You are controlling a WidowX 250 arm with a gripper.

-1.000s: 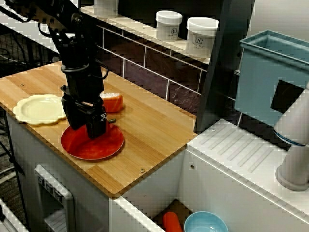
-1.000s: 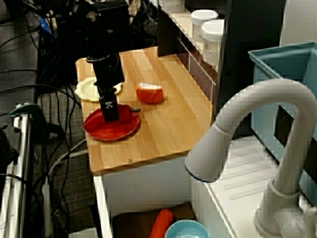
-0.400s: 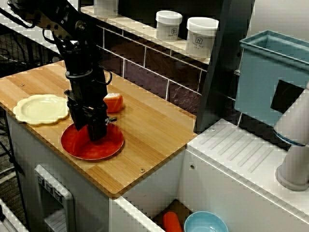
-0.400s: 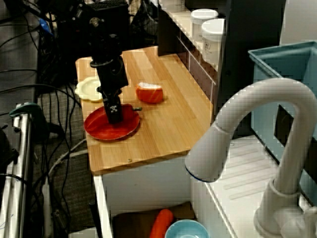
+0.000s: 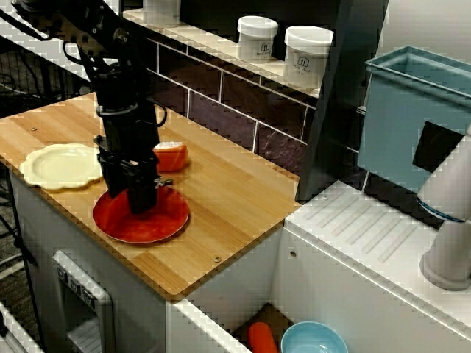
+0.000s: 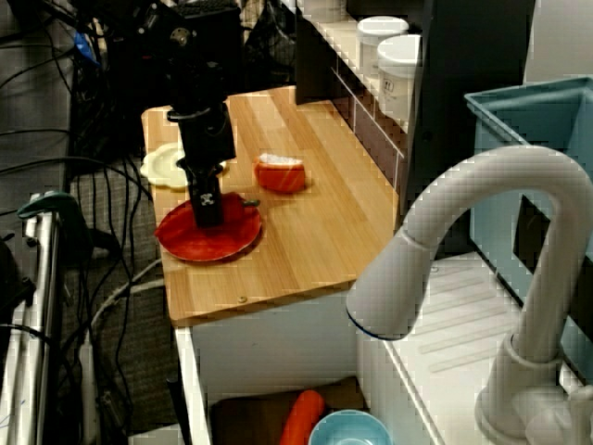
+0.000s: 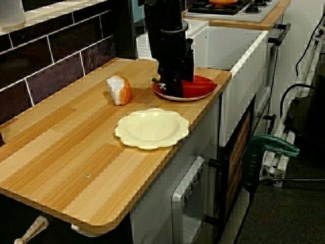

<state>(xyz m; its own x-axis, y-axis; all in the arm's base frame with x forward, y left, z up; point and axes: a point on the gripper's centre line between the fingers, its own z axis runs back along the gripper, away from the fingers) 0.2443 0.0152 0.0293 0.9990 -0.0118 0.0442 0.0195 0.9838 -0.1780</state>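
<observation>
Gripper points straight down with its tips on or just over the red plate, and I cannot tell whether the black fingers are apart or pressed together. That plate lies near the front edge of the wooden countertop, toward its sink end. A cream plate sits beside it along the same edge, and an orange-and-white food piece lies nearer the back edge.

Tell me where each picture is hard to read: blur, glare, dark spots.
View over the counter: even light, white jars bright but readable, black pincer a dark mass over the red plate. View past the faucet: it looms soft in front. View along the counter: sharp, though the wood's edge breaks into dots.
</observation>
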